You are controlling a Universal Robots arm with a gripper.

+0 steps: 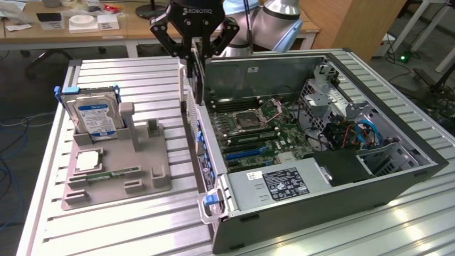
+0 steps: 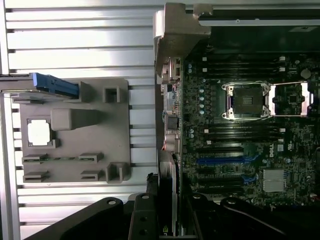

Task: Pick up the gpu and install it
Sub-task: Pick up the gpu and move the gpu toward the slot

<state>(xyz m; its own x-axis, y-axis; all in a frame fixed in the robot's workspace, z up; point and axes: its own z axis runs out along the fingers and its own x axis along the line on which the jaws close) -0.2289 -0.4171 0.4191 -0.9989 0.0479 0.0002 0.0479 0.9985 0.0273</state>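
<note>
**Exterior view**
- Setting: a slatted metal table (image 1: 128,224) carries an open computer case (image 1: 398,176) lying on its side, with its motherboard (image 1: 263,133) facing up.
- Gripper: the black gripper (image 1: 197,53) hangs over the case wall on the exterior view's left. Its two fingers are pinched together on the gpu.
- Gpu: the gpu (image 1: 200,80) is a thin dark card seen edge-on. It hangs upright from the gripper, and its lower end is level with the top of that wall, not yet inside the case. It does not touch the board below.
- Holder: a grey parts holder (image 1: 135,160) lies on the table at the exterior view's left of the case. In it a hard drive (image 1: 94,117) stands upright, a processor chip (image 1: 87,161) lies flat and a green memory stick (image 1: 114,173) lies beside the chip.
- Inside the case: there is a processor socket (image 1: 249,120), a power supply (image 1: 284,184) and blue cables (image 1: 366,133).

**Wrist view**
- Gripper: the gripper (image 2: 167,212) shows its dark fingers (image 2: 144,220) pressed against either side of the gpu (image 2: 167,197).
- Gpu: the card is seen edge-on, in line with the case wall and beside the motherboard (image 2: 240,145).
- Board: the processor socket (image 2: 247,100) and the blue slots (image 2: 225,160) lie open to view.
- Holder: the parts holder (image 2: 100,135) sits on the table (image 2: 75,40) beside the case. It holds the hard drive (image 2: 52,85) and the processor chip (image 2: 39,132).
</note>
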